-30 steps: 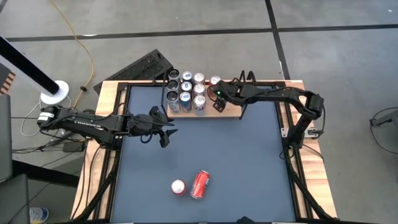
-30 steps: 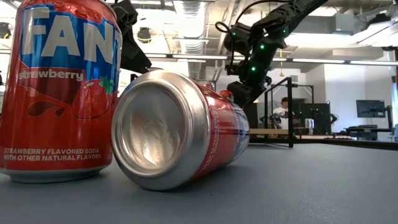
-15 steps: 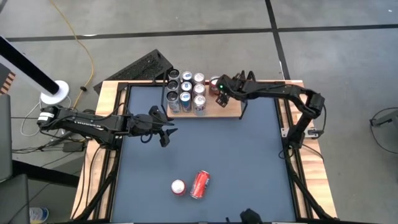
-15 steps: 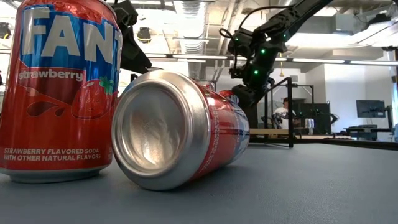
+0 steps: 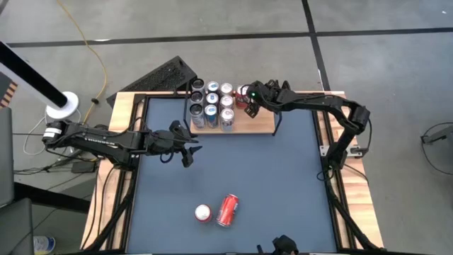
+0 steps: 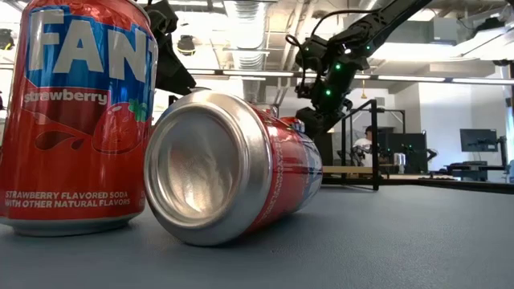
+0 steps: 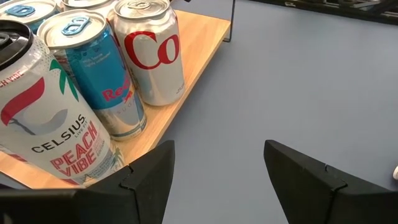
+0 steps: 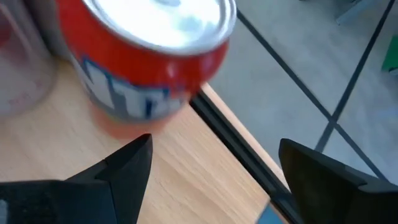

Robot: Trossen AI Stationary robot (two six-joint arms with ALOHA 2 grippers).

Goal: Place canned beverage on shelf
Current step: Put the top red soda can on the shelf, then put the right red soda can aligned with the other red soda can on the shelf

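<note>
Canned beverage, a red can [image 8: 146,59], is standing upright on the shelf [image 5: 260,122] beside the other cans [image 5: 211,104], just ahead of the right gripper [image 5: 248,95], whose fingers [image 8: 124,165] are spread wide with nothing between them; the can's long axis is vertical; the left gripper [image 5: 187,147] is hanging over the dark desk [image 5: 269,184] near the shelf's end, fingers partly open and empty; two more red cans are waiting near the desk's front edge, one upright [image 5: 203,212], one lying on its side [image 5: 227,210], closer to the left arm, I judge.
</note>
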